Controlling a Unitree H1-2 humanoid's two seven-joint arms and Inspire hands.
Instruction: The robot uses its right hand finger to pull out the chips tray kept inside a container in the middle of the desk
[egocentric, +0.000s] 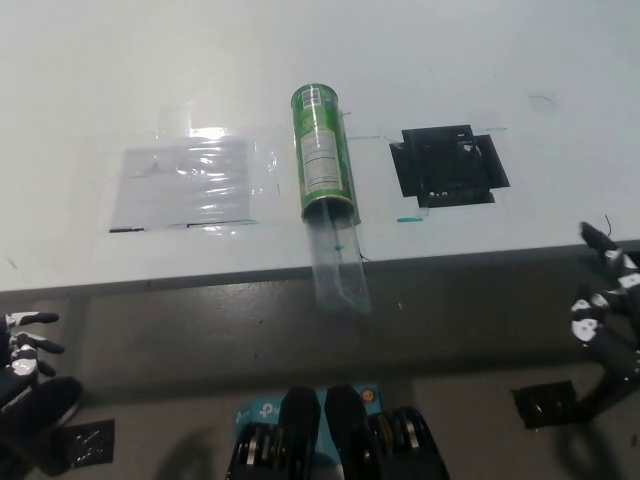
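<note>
Green container (324, 152) with white label panel — clear, faintly bluish tray (338, 268) protruding; white desk (150, 70) bearing a black taped square (448, 165) and a glossy transparent sheet (185, 183) — grey floor below.

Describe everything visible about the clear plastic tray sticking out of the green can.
The clear plastic chips tray is a long, narrow, see-through trough, apparently empty. It juts from the open near end of the green cylindrical can, which lies on its side on the white desk. Its far end sits inside the can's mouth; its near end hangs past the desk's front edge. A small green mark shows through it near the can. Neither hand touches it: the black right hand is far off at the right edge.
</note>
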